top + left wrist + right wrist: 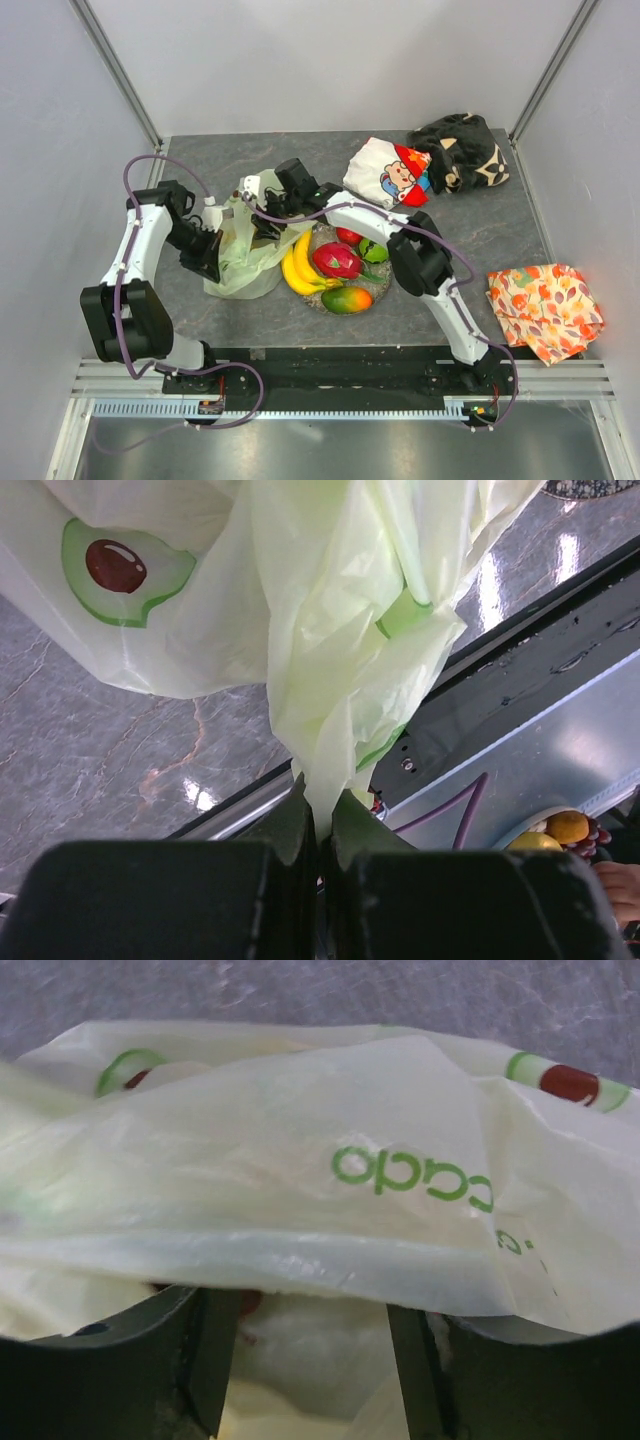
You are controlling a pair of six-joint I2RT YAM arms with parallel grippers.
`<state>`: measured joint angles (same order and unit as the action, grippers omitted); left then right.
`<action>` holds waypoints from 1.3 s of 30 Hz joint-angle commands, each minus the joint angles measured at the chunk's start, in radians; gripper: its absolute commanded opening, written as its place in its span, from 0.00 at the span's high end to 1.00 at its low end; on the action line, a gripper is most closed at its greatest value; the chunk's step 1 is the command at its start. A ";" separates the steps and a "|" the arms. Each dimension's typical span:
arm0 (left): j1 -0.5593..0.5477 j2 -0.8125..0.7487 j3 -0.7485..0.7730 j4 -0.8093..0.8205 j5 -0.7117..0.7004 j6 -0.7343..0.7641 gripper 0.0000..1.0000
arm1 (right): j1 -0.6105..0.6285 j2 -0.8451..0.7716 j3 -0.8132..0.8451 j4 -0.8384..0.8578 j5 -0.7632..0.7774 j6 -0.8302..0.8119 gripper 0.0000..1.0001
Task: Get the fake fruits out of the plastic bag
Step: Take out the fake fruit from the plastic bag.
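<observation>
The pale green plastic bag lies left of the round dish. The dish holds yellow bananas, a pink dragon fruit, a red apple, a green lime and a mango. My left gripper is shut on a bunched fold of the bag, and its jaws pinch the plastic tight. My right gripper is at the bag's far end, open, its fingers apart under a sheet of the bag. A reddish patch shows by the left finger; I cannot tell what it is.
A white cartoon-printed cloth and a black patterned cloth lie at the back right. An orange leaf-patterned cloth lies at the right edge. Walls enclose the table on three sides. In the left wrist view an orange fruit shows beyond the table's front rail.
</observation>
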<state>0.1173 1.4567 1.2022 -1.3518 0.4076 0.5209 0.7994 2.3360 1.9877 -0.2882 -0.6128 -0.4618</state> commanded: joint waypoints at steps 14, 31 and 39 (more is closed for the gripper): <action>0.002 -0.044 -0.039 -0.007 0.083 0.011 0.98 | 0.032 0.267 0.350 -0.026 0.271 0.140 0.02; 0.001 -0.033 -0.007 -0.003 0.105 0.002 0.98 | 0.043 0.261 0.445 -0.138 0.262 0.149 0.39; 0.001 -0.019 0.029 0.029 0.118 -0.030 0.98 | 0.000 0.094 0.396 -0.230 0.168 0.143 0.48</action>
<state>0.1173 1.4391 1.1755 -1.3502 0.4801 0.5209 0.8242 2.5832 2.3848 -0.4576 -0.3683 -0.3161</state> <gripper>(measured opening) 0.033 0.665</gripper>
